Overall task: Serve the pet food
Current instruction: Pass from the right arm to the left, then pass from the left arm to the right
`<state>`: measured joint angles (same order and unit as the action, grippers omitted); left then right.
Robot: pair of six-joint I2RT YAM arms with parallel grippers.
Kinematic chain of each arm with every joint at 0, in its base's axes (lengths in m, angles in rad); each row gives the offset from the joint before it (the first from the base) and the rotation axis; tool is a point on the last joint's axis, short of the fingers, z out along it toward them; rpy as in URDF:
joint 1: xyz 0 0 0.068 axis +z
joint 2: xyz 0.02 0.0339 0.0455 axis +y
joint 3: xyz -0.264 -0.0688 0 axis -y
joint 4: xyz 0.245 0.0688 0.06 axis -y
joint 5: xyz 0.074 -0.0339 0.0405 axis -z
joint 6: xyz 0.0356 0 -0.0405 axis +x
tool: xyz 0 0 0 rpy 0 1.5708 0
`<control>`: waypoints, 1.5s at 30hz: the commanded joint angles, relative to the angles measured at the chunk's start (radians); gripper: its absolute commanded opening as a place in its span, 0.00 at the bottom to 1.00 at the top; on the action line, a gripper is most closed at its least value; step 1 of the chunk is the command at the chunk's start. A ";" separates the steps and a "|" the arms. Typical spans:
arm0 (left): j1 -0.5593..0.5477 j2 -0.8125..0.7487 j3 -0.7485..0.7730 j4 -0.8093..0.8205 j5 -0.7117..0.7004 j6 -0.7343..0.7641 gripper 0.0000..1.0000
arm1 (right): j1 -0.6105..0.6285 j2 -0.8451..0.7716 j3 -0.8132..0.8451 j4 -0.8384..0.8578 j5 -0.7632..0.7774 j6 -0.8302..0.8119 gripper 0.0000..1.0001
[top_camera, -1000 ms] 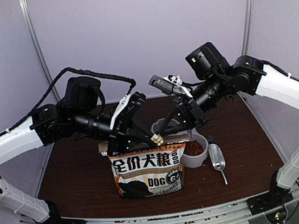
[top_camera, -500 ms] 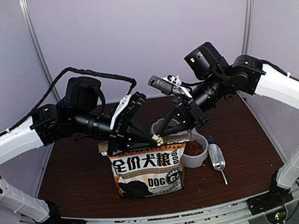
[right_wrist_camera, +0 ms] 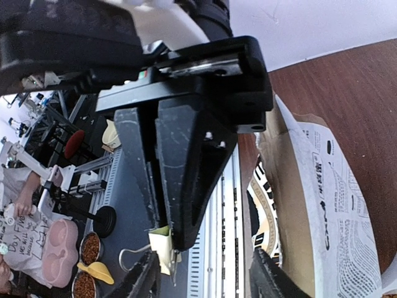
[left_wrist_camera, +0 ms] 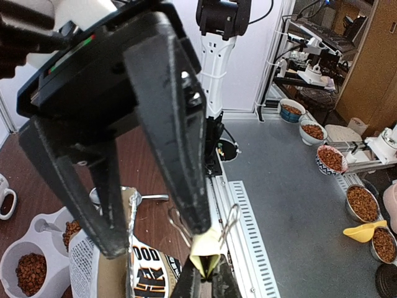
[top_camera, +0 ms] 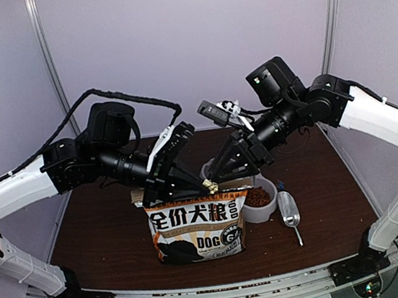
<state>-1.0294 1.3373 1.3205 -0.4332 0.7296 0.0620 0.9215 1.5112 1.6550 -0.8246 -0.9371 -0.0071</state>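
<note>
The printed "DOG" paper bag [top_camera: 198, 227] stands upright at mid-table, its top open. Just above its top right corner my left gripper [top_camera: 206, 185] is shut on a small yellow binder clip [left_wrist_camera: 208, 253]; the same clip [right_wrist_camera: 161, 247] shows in the right wrist view. My right gripper [top_camera: 230, 173] hangs beside it, jaws open, with one finger on each side of the left gripper and touching nothing. Reddish-brown pet food [top_camera: 258, 197] lies in the grey double bowl [top_camera: 267, 212] right of the bag. Whatever is inside the bag is hidden.
A metal scoop [top_camera: 289, 210] lies right of the bowl. Both arms crowd the space over the bag. The table's metal front rail [left_wrist_camera: 248, 236] runs along its near edge, well away from the clip. A white cup [left_wrist_camera: 5, 197] sits at the far left of the left wrist view.
My right gripper has opened and let go of the clip. My left gripper has closed fully on the clip. Neither arm has shifted noticeably.
</note>
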 commanded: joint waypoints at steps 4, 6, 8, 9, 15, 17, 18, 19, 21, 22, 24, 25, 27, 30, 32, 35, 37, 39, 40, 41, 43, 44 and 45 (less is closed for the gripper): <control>-0.006 -0.001 -0.001 0.035 -0.016 -0.012 0.00 | -0.025 -0.117 -0.079 0.131 0.041 0.068 0.67; -0.006 -0.001 -0.001 0.033 -0.025 -0.013 0.00 | -0.026 -0.132 -0.090 0.131 0.035 0.070 0.72; -0.006 0.000 0.001 0.031 -0.032 -0.018 0.00 | -0.026 -0.140 -0.098 0.131 0.041 0.071 0.74; -0.006 0.001 0.004 0.030 -0.034 -0.020 0.00 | -0.024 -0.144 -0.101 0.131 0.046 0.072 0.75; -0.006 0.015 0.024 0.008 -0.051 -0.027 0.00 | 0.009 -0.142 -0.071 0.074 0.183 0.031 0.76; -0.005 0.017 0.026 0.008 -0.055 -0.030 0.00 | 0.025 -0.124 -0.044 0.028 0.232 0.012 0.76; -0.005 0.018 0.027 0.008 -0.057 -0.031 0.00 | 0.033 -0.115 -0.034 0.009 0.247 0.003 0.77; -0.004 0.019 0.029 0.007 -0.060 -0.032 0.00 | 0.043 -0.107 -0.025 -0.007 0.259 -0.004 0.77; -0.004 0.021 0.032 0.005 -0.063 -0.036 0.00 | 0.062 -0.093 -0.012 -0.032 0.274 -0.017 0.77; -0.004 0.023 0.032 0.004 -0.065 -0.036 0.00 | 0.068 -0.092 -0.011 -0.033 0.271 -0.020 0.77; -0.003 0.026 0.034 0.004 -0.066 -0.038 0.00 | 0.073 -0.092 -0.015 -0.024 0.262 -0.017 0.77; -0.003 0.026 0.034 0.004 -0.068 -0.039 0.00 | 0.074 -0.092 -0.014 -0.021 0.257 -0.016 0.77; -0.002 0.028 0.035 0.003 -0.073 -0.043 0.00 | 0.077 -0.091 -0.013 -0.021 0.257 -0.015 0.77; 0.000 0.030 0.037 0.004 -0.069 -0.046 0.00 | 0.087 -0.085 -0.009 -0.025 0.274 -0.017 0.76; 0.002 0.029 0.037 0.005 -0.066 -0.049 0.00 | 0.094 -0.081 -0.004 -0.033 0.292 -0.020 0.74; 0.002 0.031 0.039 0.005 -0.064 -0.050 0.00 | 0.100 -0.070 0.008 -0.044 0.308 -0.023 0.71; 0.003 0.031 0.040 0.005 -0.062 -0.051 0.00 | 0.107 -0.063 0.016 -0.049 0.315 -0.025 0.70; 0.003 0.032 0.040 0.005 -0.061 -0.051 0.00 | 0.114 -0.054 0.026 -0.056 0.324 -0.029 0.70; 0.003 0.033 0.040 0.005 -0.059 -0.052 0.00 | 0.117 -0.050 0.031 -0.061 0.328 -0.031 0.69; 0.005 0.033 0.040 0.005 -0.060 -0.053 0.00 | 0.118 -0.046 0.034 -0.063 0.329 -0.033 0.66; 0.005 0.033 0.040 0.005 -0.058 -0.053 0.00 | 0.120 -0.040 0.039 -0.068 0.328 -0.034 0.58; 0.005 0.033 0.040 0.005 -0.058 -0.053 0.00 | 0.121 -0.038 0.041 -0.072 0.328 -0.034 0.56; 0.006 0.033 0.040 0.005 -0.058 -0.053 0.00 | 0.122 -0.037 0.044 -0.074 0.330 -0.036 0.51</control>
<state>-1.0286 1.3624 1.3319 -0.4461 0.6655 0.0189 1.0351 1.4643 1.6630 -0.8814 -0.6292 -0.0341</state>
